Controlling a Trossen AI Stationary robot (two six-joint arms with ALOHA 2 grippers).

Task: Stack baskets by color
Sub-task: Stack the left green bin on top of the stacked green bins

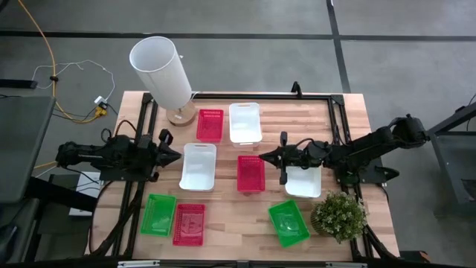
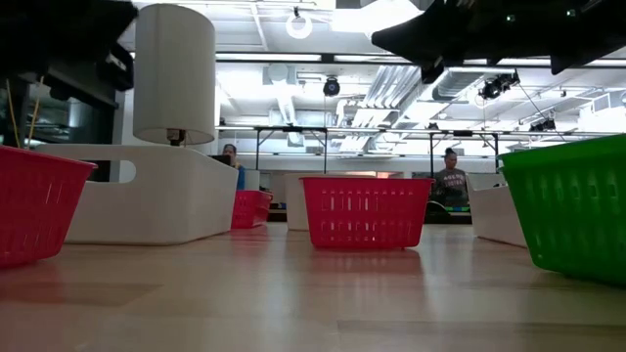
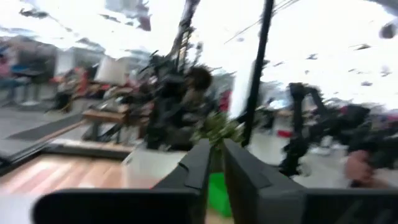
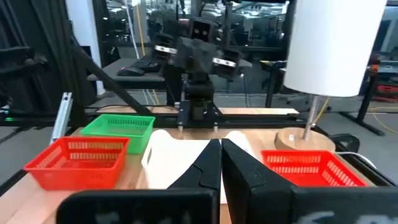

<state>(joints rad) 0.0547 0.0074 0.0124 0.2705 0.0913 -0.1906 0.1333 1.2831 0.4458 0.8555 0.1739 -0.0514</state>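
Observation:
Several small perforated baskets stand on their bottoms on the wooden table. At the far side are a red basket and a white basket. In the middle are a white basket, a red basket and a white basket. Near the front edge are a green basket, a red basket and a green basket. My left gripper hovers at the table's left, open only by a narrow gap, with nothing in it. My right gripper is shut and empty, level above the table beside the middle red basket.
A tall white cylinder on a round wooden foot stands at the far left corner. A small potted plant sits at the front right. A black frame runs along the table's far edge. People show in the room beyond.

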